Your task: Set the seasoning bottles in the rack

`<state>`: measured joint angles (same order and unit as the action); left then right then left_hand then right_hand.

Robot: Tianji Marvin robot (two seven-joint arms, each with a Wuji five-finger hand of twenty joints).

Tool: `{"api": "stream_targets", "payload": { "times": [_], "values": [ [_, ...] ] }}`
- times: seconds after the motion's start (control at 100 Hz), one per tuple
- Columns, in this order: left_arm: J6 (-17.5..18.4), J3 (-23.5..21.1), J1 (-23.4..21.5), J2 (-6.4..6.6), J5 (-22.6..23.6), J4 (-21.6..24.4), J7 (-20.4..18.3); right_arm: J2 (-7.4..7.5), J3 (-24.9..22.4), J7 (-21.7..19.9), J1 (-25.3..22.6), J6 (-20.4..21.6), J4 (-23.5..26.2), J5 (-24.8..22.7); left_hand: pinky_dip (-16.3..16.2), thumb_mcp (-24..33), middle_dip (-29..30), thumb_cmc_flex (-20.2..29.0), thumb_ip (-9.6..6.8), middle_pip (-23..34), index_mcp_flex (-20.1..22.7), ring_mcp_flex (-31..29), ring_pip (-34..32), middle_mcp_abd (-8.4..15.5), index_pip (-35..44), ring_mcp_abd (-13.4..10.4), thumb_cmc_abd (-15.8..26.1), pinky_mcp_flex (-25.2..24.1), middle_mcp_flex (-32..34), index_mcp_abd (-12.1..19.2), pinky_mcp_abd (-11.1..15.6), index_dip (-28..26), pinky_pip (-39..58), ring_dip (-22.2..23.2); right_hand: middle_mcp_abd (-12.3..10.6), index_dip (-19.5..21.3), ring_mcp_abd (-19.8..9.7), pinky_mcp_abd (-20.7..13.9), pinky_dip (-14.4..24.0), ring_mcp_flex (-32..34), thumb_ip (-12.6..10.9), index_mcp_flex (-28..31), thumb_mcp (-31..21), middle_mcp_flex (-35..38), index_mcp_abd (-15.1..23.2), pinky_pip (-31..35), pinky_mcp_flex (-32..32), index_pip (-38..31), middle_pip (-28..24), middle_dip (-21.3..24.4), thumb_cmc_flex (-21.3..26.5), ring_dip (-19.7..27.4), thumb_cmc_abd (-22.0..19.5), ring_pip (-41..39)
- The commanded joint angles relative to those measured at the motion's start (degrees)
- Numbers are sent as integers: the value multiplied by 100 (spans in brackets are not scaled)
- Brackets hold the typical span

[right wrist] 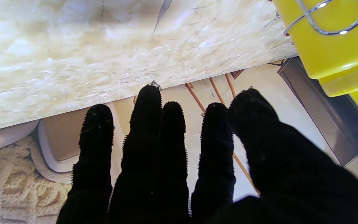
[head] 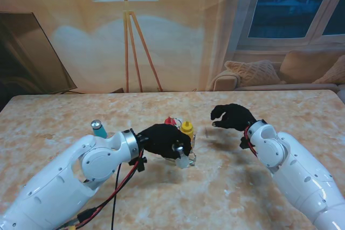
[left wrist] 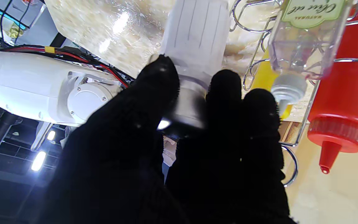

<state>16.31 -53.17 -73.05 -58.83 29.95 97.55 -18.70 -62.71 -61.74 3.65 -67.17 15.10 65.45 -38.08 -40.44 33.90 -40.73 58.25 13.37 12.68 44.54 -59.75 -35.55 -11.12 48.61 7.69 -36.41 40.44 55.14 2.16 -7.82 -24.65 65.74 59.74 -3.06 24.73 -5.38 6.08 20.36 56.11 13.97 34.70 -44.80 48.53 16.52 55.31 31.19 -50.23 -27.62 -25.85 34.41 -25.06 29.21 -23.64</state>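
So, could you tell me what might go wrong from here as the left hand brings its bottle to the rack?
1. The left hand pinches the white bottle only near its cap end, so it could slip or tilt.
2. The wire rack already holds a red bottle, a yellow bottle and a clear bottle; the white one may knock them or catch a wire.
3. The teal bottle stands close beside the left forearm and could be toppled.
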Motion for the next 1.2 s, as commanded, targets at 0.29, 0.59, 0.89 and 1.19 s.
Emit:
{"api": "stream_targets", "payload": {
  "times": [0.29, 0.59, 0.89, 1.19],
  "values": [
    [-425, 600, 473, -261, 331, -436, 462, -33, -25, -44, -79, 11, 30, -47, -159, 687, -516, 305, -87, 802, 280, -261, -436, 151, 311, -210, -15, 170, 745, -452, 55, -115, 306, -40, 0, -43, 16, 18, 71, -86, 48, -28, -84, 107, 33, 93, -52, -50, -30, -104, 47, -142, 44, -34],
    [-528, 973, 714, -356, 465, -705, 762, -33, -32, -37, -81, 11, 28, -49, -180, 831, -555, 196, -37, 912, 257, -259, -565, 153, 370, -226, -92, 144, 712, -454, 75, -120, 399, -60, 2, -46, 16, 20, 66, -86, 47, -27, -90, 108, 32, 92, -48, -59, -36, -105, 60, -142, 50, -38],
    [-611, 1365, 1056, -455, 336, -1061, 879, -34, -55, -44, -102, 13, 47, -33, -220, 889, -671, 141, -12, 1043, 171, -154, -693, 179, 504, -243, -150, 13, 598, -408, 87, -178, 443, 61, 20, -53, 18, -18, 44, -65, 48, -19, -93, 117, -2, 77, -21, -69, -51, -108, 71, -140, 58, -44],
    [-439, 1614, 1296, -493, 287, -1290, 893, -38, -73, -57, -118, 8, 66, 5, -283, 1104, -806, 37, -48, 1167, 145, -73, -830, 207, 631, -261, -263, -66, 501, -347, 54, -177, 469, 250, 37, -72, 26, -35, -1, -47, 50, 2, -107, 120, -27, 66, 19, -84, -76, -107, 96, -134, 77, -53]
  ]
}}
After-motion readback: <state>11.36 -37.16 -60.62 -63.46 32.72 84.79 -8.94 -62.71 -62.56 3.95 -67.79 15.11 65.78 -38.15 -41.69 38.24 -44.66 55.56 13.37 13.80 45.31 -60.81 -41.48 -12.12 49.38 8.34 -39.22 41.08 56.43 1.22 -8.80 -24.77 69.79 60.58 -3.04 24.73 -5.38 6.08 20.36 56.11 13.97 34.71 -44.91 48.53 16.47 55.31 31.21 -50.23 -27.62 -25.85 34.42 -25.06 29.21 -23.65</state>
